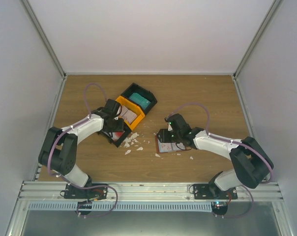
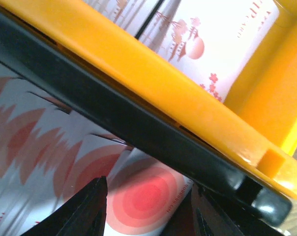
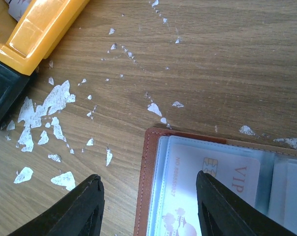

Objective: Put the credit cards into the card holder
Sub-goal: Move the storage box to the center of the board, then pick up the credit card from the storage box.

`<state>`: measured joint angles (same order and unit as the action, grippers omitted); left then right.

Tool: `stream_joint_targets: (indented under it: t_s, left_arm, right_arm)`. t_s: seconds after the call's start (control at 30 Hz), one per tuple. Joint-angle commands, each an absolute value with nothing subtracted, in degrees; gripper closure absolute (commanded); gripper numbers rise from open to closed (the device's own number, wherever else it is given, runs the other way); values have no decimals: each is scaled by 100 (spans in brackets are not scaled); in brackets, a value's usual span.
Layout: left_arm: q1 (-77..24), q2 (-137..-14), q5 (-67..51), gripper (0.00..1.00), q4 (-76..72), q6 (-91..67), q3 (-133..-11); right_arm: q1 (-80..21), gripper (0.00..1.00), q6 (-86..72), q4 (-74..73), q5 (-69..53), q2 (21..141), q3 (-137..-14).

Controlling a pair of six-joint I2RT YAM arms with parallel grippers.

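My left gripper (image 1: 115, 130) (image 2: 148, 211) reaches down into a black bin (image 1: 121, 139) (image 2: 138, 132). Its jaws stand apart over a white credit card (image 2: 148, 194) with red rings that lies tilted on other red-and-white cards (image 2: 30, 132); I cannot tell whether a finger touches it. More white cards (image 2: 222, 39) lie in the orange bin (image 1: 131, 112) (image 2: 163, 93), and teal cards (image 1: 140, 100) in the far black bin. The brown card holder (image 1: 169, 146) (image 3: 147, 162) lies open with a white card (image 3: 212, 172) in its clear sleeve. My right gripper (image 1: 164, 137) (image 3: 148, 179) hovers open over the holder's left edge.
Small white scraps (image 1: 131, 143) (image 3: 45, 108) are strewn on the wooden table (image 1: 197, 98) between the bins and the holder. A corner of the orange bin (image 3: 40, 29) shows in the right wrist view. White walls close in the table on three sides.
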<state>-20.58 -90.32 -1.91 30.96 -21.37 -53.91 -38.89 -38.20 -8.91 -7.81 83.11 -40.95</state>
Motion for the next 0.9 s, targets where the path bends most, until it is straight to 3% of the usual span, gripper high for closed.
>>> stream_joint_targets:
  t_s: [0.0, 0.5, 0.87]
  left_arm:
    - [-2064, -9101, 377, 51, 3204, -2019, -5549]
    - [-2065, -9367, 198, 60, 3312, -1847, -5398]
    - [-2090, -9073, 9, 73, 3359, -1924, -5328]
  right_arm:
    - [-3946, 47, -3762, -718, -800, 8350, -4245]
    - [-3954, 47, -3753, -658, -912, 8410, -4255]
    - [-3971, 47, -3779, -610, -922, 8442, -4236]
